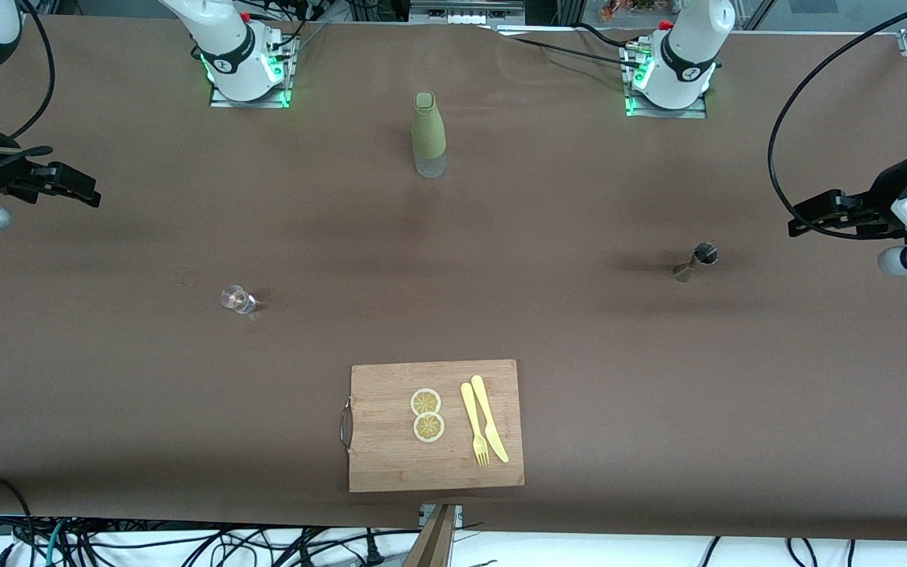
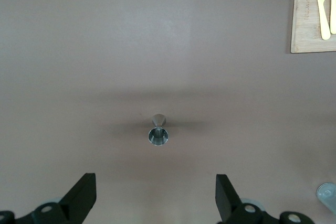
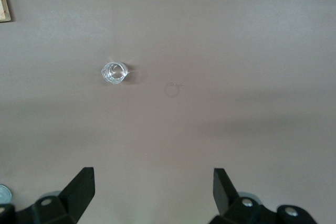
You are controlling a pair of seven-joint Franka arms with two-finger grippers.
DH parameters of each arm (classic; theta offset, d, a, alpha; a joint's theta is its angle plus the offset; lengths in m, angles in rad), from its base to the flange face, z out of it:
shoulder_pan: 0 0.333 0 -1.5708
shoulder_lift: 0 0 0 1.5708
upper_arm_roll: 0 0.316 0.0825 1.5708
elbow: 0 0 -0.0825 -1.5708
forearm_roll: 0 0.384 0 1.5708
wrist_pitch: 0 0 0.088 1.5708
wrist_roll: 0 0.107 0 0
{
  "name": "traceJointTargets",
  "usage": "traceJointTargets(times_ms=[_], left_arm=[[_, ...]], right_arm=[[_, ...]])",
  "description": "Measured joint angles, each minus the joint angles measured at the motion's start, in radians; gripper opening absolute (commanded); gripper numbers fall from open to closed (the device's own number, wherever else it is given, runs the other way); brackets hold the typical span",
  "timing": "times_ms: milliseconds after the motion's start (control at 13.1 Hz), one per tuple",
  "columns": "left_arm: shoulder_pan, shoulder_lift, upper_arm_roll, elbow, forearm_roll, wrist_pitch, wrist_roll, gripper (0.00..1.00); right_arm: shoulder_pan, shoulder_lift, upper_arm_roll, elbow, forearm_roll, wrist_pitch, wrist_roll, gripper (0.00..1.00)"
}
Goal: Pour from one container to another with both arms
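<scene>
A small steel jigger (image 1: 696, 262) (image 2: 158, 131) stands on the brown table toward the left arm's end. My left gripper (image 1: 800, 220) (image 2: 156, 188) hangs open in the air beside it, nothing between its fingers. A small clear glass (image 1: 237, 299) (image 3: 114, 72) stands toward the right arm's end. Over that end of the table my right gripper (image 1: 85, 190) (image 3: 154, 184) is open and holds nothing. A tall bottle in a green sleeve (image 1: 428, 135) stands between the two arm bases, far from the front camera.
A wooden cutting board (image 1: 390, 449) lies near the table's front edge, bearing two lemon slices (image 1: 427, 414) and a yellow fork and knife (image 1: 483, 427). The board's corner (image 2: 310, 35) shows in the left wrist view. Cables trail at the table's edges.
</scene>
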Motion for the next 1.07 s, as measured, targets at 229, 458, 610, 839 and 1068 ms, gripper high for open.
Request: traceJointTargets(times_ms=[229,458,610,839,1068], left_arm=[[0.000,0.000,0.000,0.000,0.000,0.000,0.000,1.00],[0.000,0.000,0.000,0.000,0.000,0.000,0.000,1.00],[0.000,0.000,0.000,0.000,0.000,0.000,0.000,1.00],[0.000,0.000,0.001,0.001,0.000,0.001,0.000,1.00],[0.000,0.000,0.034,0.001,-0.026,-0.001,0.008,1.00]], right_arm=[[0.000,0.000,0.000,0.000,0.000,0.000,0.000,1.00],[0.000,0.000,0.000,0.000,0.000,0.000,0.000,1.00],[0.001,0.001,0.001,0.000,0.000,0.000,0.000,1.00],[0.003,0.008,0.002,0.000,0.011,-0.001,0.000,1.00],[0.002,0.019,-0.002,0.000,0.063,-0.003,-0.058,1.00]])
